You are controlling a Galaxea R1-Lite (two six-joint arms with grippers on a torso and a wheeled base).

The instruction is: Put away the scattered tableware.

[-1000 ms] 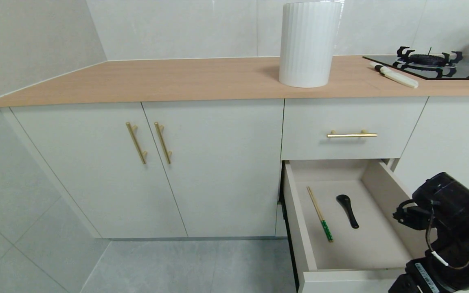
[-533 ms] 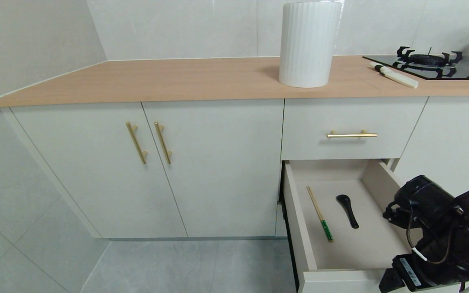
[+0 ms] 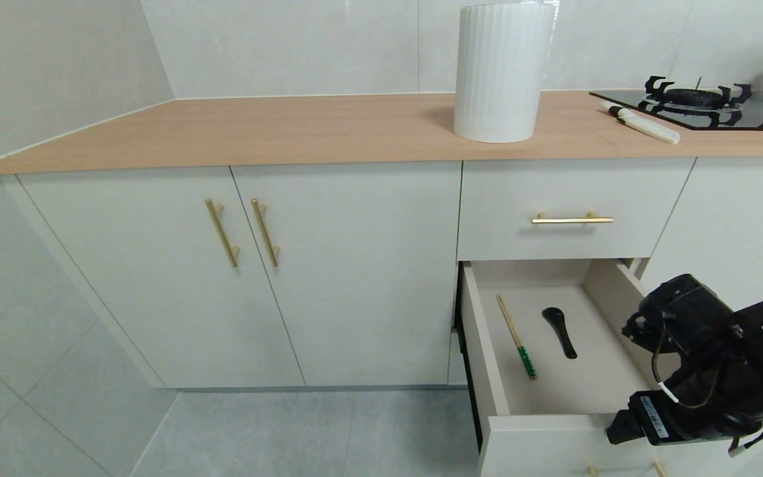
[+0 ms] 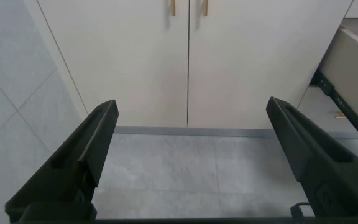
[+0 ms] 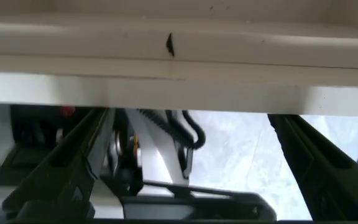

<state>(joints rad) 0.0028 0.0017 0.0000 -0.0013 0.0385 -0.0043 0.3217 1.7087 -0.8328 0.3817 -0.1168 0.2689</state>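
Two hands gape wide and empty, the left hand [image 4: 191, 109] above the floor [image 4: 166, 177] facing the cabinet doors [image 4: 135, 56], the right hand [image 5: 185, 158] close to the front panel of the pulled-out drawer [image 3: 485, 344], where chopsticks [image 3: 516, 336] lie at 9 o'clock of a black spoon [image 3: 559, 331].

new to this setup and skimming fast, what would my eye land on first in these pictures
The pulled-out white lower drawer at lower right draws the eye, with a pair of wooden green-tipped chopsticks and a black spoon lying apart on its floor. The black right gripper sits at its front, fingers spread. Above, a tall white ribbed cylindrical container stands on the wooden countertop.
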